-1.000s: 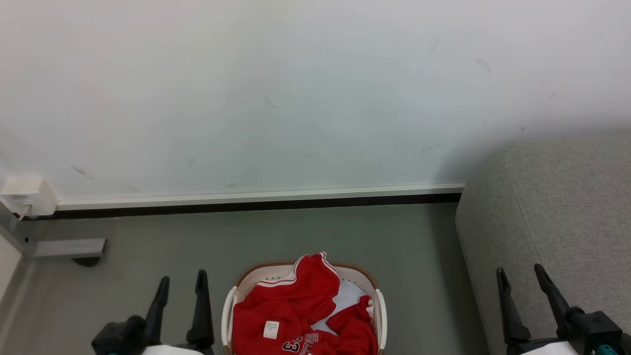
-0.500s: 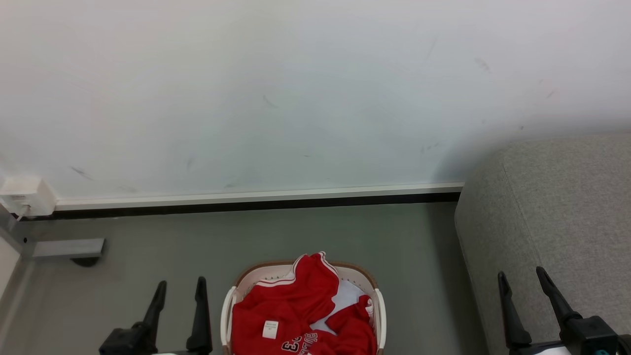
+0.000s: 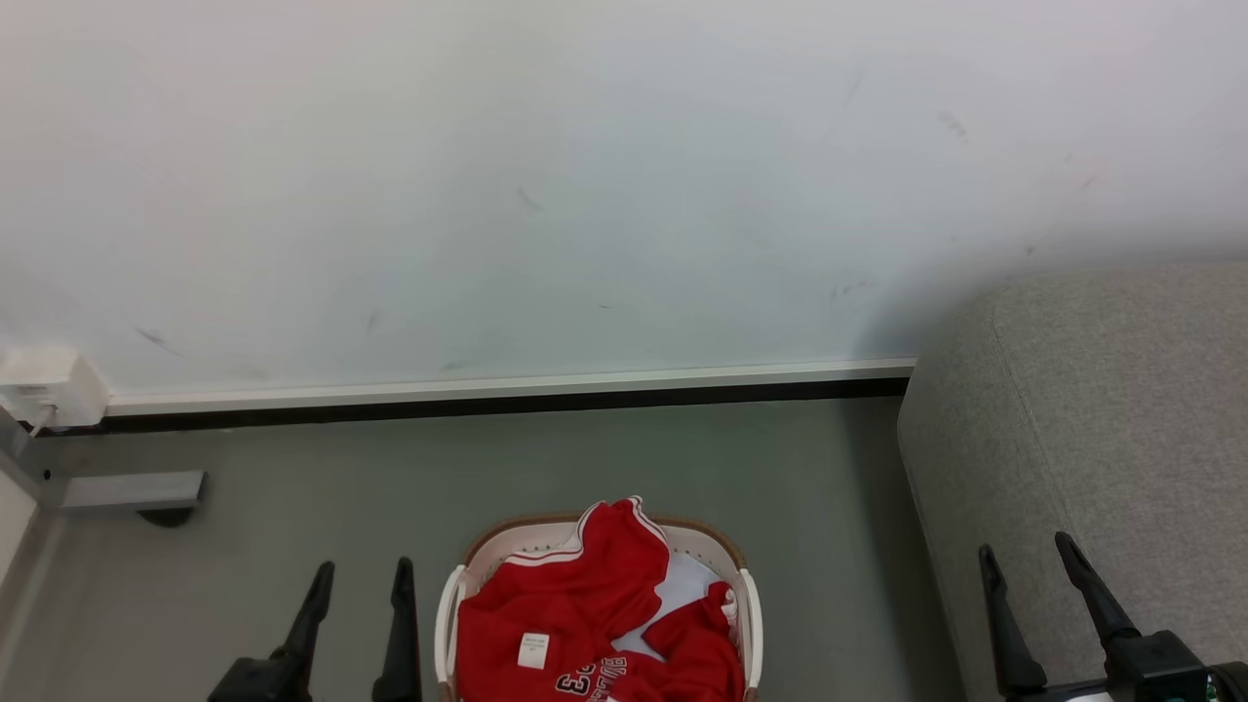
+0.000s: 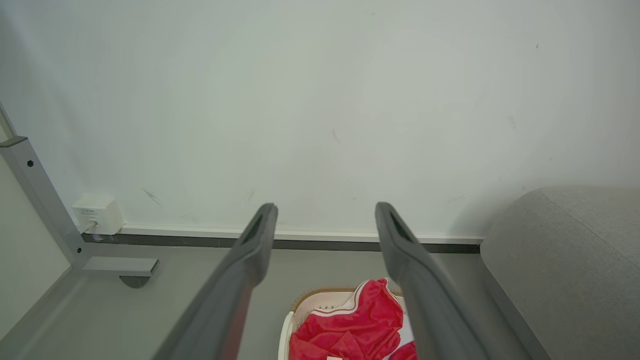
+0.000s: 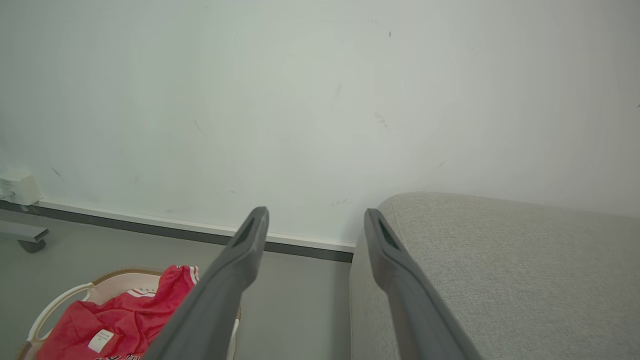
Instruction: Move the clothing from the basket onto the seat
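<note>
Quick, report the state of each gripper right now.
Left gripper: open, holding nothing.
Right gripper: open, holding nothing.

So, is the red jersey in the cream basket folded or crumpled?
Crumpled: the red jersey lies bunched inside the oval cream plastic basket, one white-trimmed edge poking above its rim.

The jersey (image 3: 575,604) is red cloth, soft and creased, with a faint sheen. The basket (image 3: 445,624) is smooth cream plastic, with a brown, woven-looking rim. The sofa (image 3: 1092,409) wears grey matt fabric of coarse weave. The floor (image 3: 487,458) is smooth and matt; the wall (image 3: 585,195) is matt and scuffed. The left tool (image 3: 364,567) and right tool (image 3: 1023,544) have dark matt fingers.
</note>
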Motion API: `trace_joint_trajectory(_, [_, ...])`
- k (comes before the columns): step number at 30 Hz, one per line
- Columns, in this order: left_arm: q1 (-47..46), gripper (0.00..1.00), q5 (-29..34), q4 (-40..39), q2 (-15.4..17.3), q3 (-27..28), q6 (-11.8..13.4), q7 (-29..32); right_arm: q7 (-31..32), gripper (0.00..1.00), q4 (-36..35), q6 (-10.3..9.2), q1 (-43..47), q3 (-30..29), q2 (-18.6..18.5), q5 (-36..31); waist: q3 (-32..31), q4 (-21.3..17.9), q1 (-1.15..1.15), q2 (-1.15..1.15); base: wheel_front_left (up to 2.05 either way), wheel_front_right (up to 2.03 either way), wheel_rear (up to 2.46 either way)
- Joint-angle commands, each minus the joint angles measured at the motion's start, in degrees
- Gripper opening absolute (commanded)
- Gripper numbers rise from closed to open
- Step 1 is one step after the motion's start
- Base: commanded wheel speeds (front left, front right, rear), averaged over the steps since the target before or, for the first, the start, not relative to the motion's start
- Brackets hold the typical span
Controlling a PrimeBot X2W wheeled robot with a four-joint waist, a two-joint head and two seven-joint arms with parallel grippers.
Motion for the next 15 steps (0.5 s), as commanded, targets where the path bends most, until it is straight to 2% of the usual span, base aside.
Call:
trace_joint_trajectory(1, [0.4, 1.00, 0.3, 0.1, 0.4, 0.1, 0.0, 0.0, -0.2, 1.00, 0.2, -0.12, 0.6, 0.0, -0.4, -0.1, 0.0, 0.0, 0.00, 0.00, 0.00, 0.00, 0.00])
trace_joint_trajectory(15, [0.3, 1.00, -0.1, 0.5, 0.4, -0.2, 0.1, 0.0, -0.1, 1.00, 0.8, -0.12, 0.2, -0.1, -0.4, 1.1, 0.2, -0.2, 0.00, 0.00, 0.00, 0.00, 0.00])
